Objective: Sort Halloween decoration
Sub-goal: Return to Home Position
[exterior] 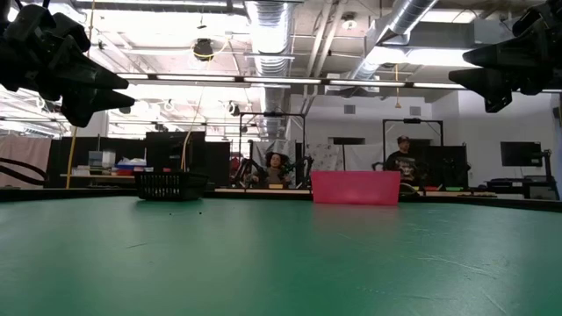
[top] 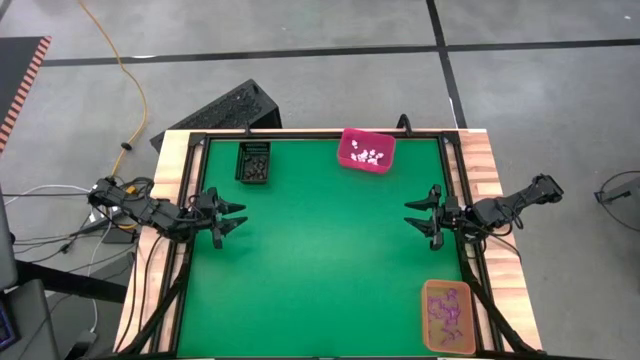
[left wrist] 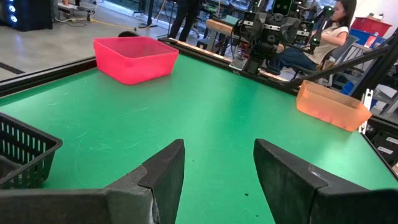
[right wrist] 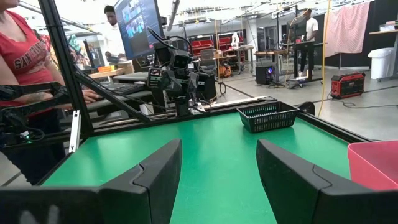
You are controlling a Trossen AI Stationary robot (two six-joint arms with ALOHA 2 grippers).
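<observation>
Trinkets [top: 369, 155] binned — pink bin [top: 343, 159], black basket [top: 241, 166]

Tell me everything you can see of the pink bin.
The pink plastic bin is a shallow rectangular tub with sloping walls. It sits upright, slightly skewed, on the green mat near the far edge, slightly toward the right arm's side. It holds small white trinkets. Nothing else touches it.

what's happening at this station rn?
Nothing is being handled. The left gripper and right gripper hang open and empty at opposite sides of the table. Trinkets look sorted: white trinkets in the pink bin, purple trinkets in the orange bin, dark trinkets in the black bin.
</observation>
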